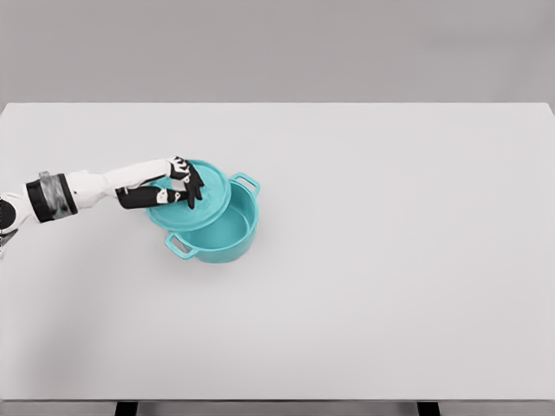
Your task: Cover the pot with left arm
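Placement step in hand: the left hand [178, 184], fingers [192, 192] curled around the lid [195, 204], holds it tilted over the far-left rim of the pot [221, 234], which stands left of centre on the tabletop [390, 260]. The pot's near-right side remains uncovered. Next move calls for shifting the lid right and nearer, levelling it, then releasing.

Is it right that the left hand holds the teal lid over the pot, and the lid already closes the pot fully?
Not fully. In the head view the left hand holds the teal lid over the pot, but the lid sits shifted to the upper left, and the pot's front opening is uncovered.
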Controlling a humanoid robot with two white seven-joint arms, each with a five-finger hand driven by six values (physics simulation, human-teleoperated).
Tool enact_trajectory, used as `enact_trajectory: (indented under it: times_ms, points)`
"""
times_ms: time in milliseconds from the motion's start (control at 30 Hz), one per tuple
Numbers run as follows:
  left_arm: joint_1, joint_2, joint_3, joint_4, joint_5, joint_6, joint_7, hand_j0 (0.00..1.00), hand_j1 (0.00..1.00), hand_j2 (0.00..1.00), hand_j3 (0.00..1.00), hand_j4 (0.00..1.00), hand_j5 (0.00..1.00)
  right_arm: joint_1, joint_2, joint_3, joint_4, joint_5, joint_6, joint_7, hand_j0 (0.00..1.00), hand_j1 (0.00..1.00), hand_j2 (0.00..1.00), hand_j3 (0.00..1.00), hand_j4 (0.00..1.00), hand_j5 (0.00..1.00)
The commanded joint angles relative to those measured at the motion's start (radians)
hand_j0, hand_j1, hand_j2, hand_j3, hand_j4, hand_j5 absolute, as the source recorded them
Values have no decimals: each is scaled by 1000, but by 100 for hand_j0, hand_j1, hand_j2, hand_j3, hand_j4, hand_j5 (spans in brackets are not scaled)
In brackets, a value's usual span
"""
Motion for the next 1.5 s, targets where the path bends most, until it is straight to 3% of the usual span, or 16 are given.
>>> enact_trajectory:
  times_ms: [0,367,1067,1100,1133,1167,1467]
  points:
    - [0,-11,-2,-31,-2,-3,-5,29,29,29,29,29,29,0,0,0,1,1,0,0,100,100,100,100,100,100]
    - [11,-46,-19,-43,-5,-1,3,29,29,29,29,29,29,0,0,0,1,1,0,2,100,100,100,100,100,100]
    - [49,-11,-24,-96,8,-3,-3,30,30,30,30,30,30,0,0,0,-1,1,0,0,100,100,100,100,100,100]
    - [49,-12,-21,-93,7,-3,-2,32,32,32,32,32,32,0,0,0,1,1,0,0,100,100,100,100,100,100]
    - [49,-12,-21,-89,5,-3,-2,44,44,44,44,44,44,0,0,0,1,2,0,0,100,100,100,100,100,100]
    - [48,-15,-19,-86,1,-1,0,66,66,66,66,66,66,0,0,0,-1,1,0,0,100,100,100,100,100,100]
    - [41,-18,-15,-77,-2,-1,3,68,68,68,68,68,68,0,0,0,-1,2,0,0,100,100,100,100,100,100]
